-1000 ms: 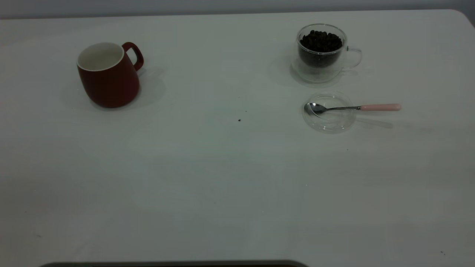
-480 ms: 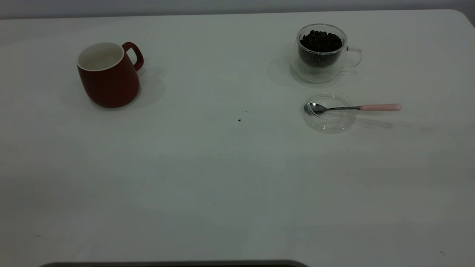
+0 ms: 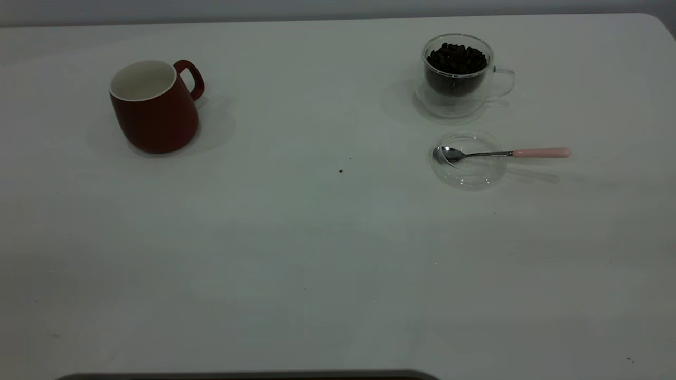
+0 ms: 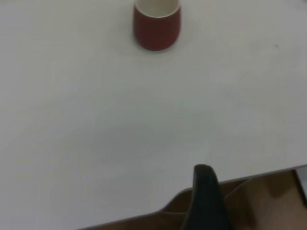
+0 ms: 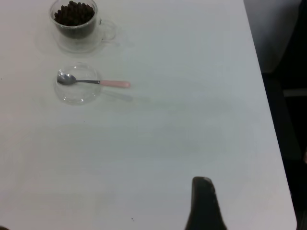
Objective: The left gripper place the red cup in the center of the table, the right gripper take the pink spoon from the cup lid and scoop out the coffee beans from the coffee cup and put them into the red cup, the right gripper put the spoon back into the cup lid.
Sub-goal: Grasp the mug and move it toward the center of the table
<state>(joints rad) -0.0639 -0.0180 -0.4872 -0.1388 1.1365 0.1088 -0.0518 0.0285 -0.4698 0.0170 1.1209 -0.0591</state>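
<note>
The red cup (image 3: 153,108) stands upright at the far left of the table (image 3: 317,253), white inside, handle turned to the right. Far right stands the clear coffee cup (image 3: 458,76), heaped with coffee beans (image 3: 457,57). In front of it lies the cup lid (image 3: 469,161); the pink spoon (image 3: 507,153) rests with its bowl on the lid and its handle pointing right. Neither arm shows in the exterior view. My left gripper (image 4: 204,191) hangs high over the table's near edge, far from the red cup (image 4: 157,24). My right gripper (image 5: 204,201) hangs well away from the pink spoon (image 5: 93,82) and coffee cup (image 5: 76,26).
Two dark crumbs (image 3: 340,171) lie near the table's middle. The table's right edge (image 5: 273,143) drops to a dark floor in the right wrist view. A dark strip (image 3: 248,376) runs along the front edge in the exterior view.
</note>
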